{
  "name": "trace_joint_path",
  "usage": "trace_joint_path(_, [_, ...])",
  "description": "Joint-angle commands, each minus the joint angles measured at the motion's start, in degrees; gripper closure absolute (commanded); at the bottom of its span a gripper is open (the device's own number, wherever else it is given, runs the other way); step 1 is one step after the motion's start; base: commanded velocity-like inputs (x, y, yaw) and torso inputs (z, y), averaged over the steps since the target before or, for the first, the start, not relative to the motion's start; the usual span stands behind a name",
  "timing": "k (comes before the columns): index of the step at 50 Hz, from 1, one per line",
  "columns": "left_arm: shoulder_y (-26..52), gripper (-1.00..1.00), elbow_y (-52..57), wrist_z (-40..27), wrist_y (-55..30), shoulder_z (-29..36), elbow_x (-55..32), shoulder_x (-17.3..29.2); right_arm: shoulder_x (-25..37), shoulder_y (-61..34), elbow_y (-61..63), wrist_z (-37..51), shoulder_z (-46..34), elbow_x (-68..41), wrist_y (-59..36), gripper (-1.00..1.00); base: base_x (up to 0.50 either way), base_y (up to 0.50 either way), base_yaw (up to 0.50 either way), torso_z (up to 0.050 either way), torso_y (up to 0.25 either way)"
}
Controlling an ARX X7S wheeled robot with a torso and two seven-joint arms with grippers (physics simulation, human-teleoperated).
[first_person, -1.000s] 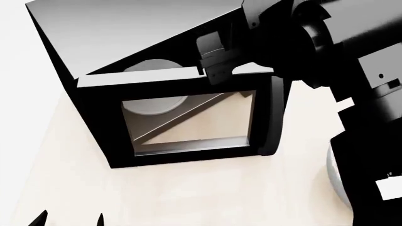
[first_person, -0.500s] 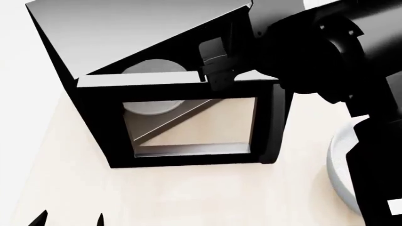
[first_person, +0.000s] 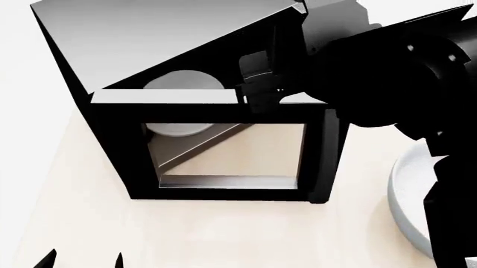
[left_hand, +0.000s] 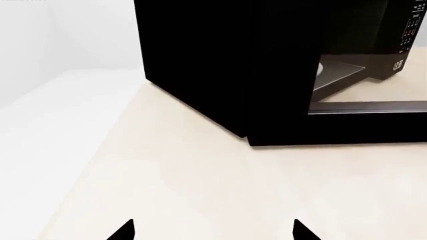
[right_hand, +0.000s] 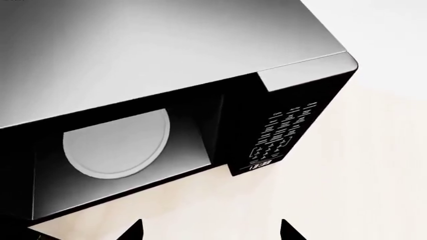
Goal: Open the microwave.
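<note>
The microwave [first_person: 149, 39] is a large black box on the pale counter. Its glass-windowed door [first_person: 223, 198] stands swung well open toward me, with the vertical bar handle [first_person: 327, 156] at its right edge. The white turntable [right_hand: 117, 145] shows in the open cavity, and the keypad [right_hand: 280, 135] beside it. My right gripper [first_person: 257, 84] hovers just above the door's top edge; in the right wrist view [right_hand: 212, 230] its jaws are wide apart and empty. My left gripper [first_person: 82, 259] is open and empty, low at the near left; its wrist view shows the microwave's side [left_hand: 220, 65].
A grey-white bowl [first_person: 406, 201] sits on the counter [first_person: 223, 234] to the right of the door, partly behind my right arm [first_person: 402, 72]. The counter's left edge [left_hand: 87, 165] runs beside a white surface.
The door has swung a little further open and now faces me more squarely. My right arm has shifted down, uncovering more of the bowl. The left gripper has not moved.
</note>
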State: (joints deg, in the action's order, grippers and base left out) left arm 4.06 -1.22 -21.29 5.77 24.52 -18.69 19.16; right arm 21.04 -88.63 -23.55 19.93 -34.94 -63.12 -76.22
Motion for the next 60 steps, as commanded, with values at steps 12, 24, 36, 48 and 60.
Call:
trace_joint_path(12, [-0.1, -1.00, -0.3, 0.2, -0.2, 0.3, -1.2, 0.1, 0.3, 6.8, 2.6, 5.4, 2.1, -9.4, -3.3, -1.00, 0.00, 0.00, 0.00, -0.002, -0.004])
trace_joint_path(24, [-0.1, -1.00, -0.4, 0.1, 0.0, 0.4, -1.3, 0.2, 0.8, 9.7, 6.4, 11.2, 5.7, -14.7, -4.8, -1.00, 0.00, 0.00, 0.00, -0.002, -0.005])
trace_joint_path(36, [-0.2, -1.00, -0.3, 0.0, 0.1, 0.5, -1.4, 0.3, 0.7, 12.4, 9.9, 15.8, 8.0, -19.8, -5.3, -1.00, 0.00, 0.00, 0.00, -0.003, -0.005])
trace_joint_path(48, [-0.1, -1.00, -0.3, -0.1, 0.1, 0.6, -1.5, 0.4, 1.4, 14.9, 13.4, 20.3, 10.1, -25.4, -5.4, -1.00, 0.00, 0.00, 0.00, -0.002, -0.006])
trace_joint_path(60, [0.0, -1.00, -0.7, -0.1, 0.1, 0.7, -1.7, 0.4, 2.4, 18.3, 17.7, 24.9, 11.5, -31.1, -4.8, -1.00, 0.00, 0.00, 0.00, -0.003, -0.006])
